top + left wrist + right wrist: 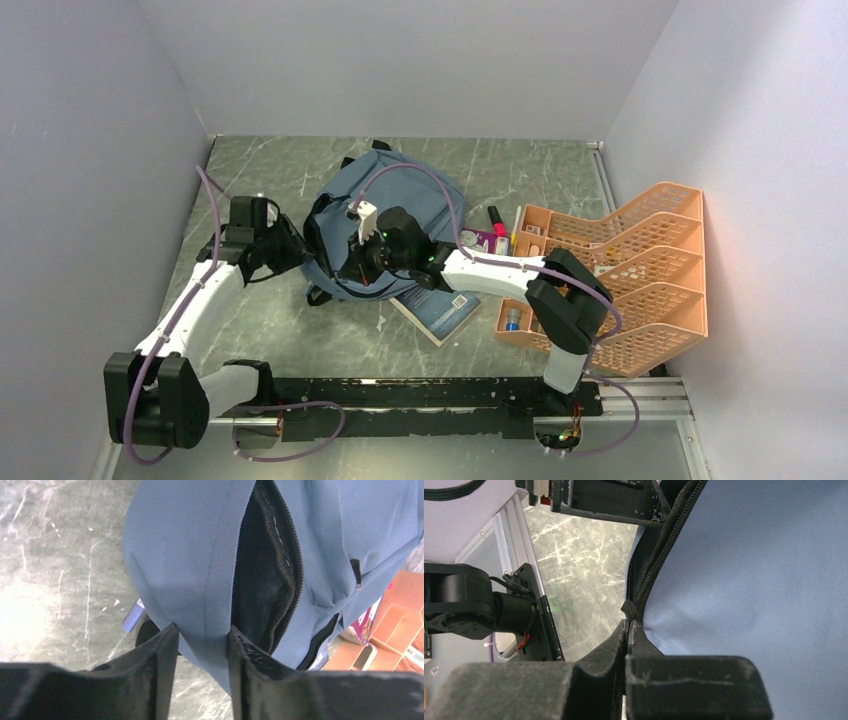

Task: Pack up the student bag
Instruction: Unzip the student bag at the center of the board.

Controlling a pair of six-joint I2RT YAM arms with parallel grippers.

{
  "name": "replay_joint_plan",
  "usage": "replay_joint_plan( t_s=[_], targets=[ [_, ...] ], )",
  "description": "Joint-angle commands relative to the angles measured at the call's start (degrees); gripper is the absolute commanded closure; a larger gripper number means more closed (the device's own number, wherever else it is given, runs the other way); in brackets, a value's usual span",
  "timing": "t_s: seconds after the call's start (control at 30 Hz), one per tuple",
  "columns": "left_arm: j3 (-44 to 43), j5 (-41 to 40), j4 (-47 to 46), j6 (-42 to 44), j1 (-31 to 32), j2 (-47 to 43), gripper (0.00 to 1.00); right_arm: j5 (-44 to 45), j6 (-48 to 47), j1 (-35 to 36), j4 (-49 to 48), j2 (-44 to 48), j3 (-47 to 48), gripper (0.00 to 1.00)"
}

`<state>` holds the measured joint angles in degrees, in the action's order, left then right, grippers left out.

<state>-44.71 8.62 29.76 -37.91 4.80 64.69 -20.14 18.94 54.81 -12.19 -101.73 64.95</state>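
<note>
The slate blue-grey student bag [395,200] lies in the middle of the table, its main zip open on a dark inside [260,580]. My left gripper [300,243] is at the bag's left edge; in the left wrist view it [204,632] is closing on a fold of the bag's fabric. My right gripper [352,268] is at the bag's near edge; in the right wrist view it [629,627] is shut on the black zip edge [659,560] of the bag [749,570].
A blue book [440,308] lies on the table just right of the bag. An orange mesh tray organiser [640,270] stands at the right with small items. A red marker [497,220] and a pink pack [478,240] lie between. Walls close three sides.
</note>
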Motion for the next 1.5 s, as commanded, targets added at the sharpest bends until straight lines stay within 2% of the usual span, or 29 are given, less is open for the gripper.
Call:
replay_joint_plan(
  t_s=[0.0,0.1,0.17,0.23,0.5,0.63,0.77,0.9,1.07,1.47],
  targets=[
    [0.7,4.3,-5.4,0.1,0.2,1.8,0.64,-0.2,-0.8,-0.4,-1.1,-0.1,2.0,1.00],
    [-0.7,5.7,-5.7,0.9,0.5,3.5,0.83,-0.4,-1.0,-0.5,-0.8,0.4,2.3,1.00],
    [-2.0,6.1,-5.7,1.3,0.5,4.0,0.91,-1.2,-1.2,-0.6,-0.2,0.8,2.9,1.00],
    [-3.7,5.7,-5.6,1.7,0.5,4.3,0.95,-2.7,-1.8,-0.6,1.1,0.8,3.7,1.00],
    [-13.7,1.4,-6.0,3.3,0.3,9.0,0.95,-8.6,-6.2,-0.6,6.8,2.6,4.6,1.00],
    [-18.7,0.4,-6.5,4.1,0.0,13.3,0.95,-8.7,-7.9,-0.6,9.6,4.5,2.6,1.00],
    [-24.0,0.0,-6.6,5.6,-0.3,17.7,0.95,-4.9,-9.7,-0.6,11.8,7.0,-0.4,1.00],
    [-28.0,-0.8,-5.7,7.5,-1.0,21.0,0.95,3.5,-11.2,-0.7,15.3,8.7,-2.1,1.00],
    [-28.8,-1.0,-5.2,9.4,-2.6,21.8,0.95,11.8,-12.5,-2.9,19.5,8.3,-1.5,1.00],
    [-25.5,-0.4,-5.2,12.2,-9.1,20.0,0.95,16.9,-12.6,-10.4,25.1,5.9,0.8,1.00]
  ],
)
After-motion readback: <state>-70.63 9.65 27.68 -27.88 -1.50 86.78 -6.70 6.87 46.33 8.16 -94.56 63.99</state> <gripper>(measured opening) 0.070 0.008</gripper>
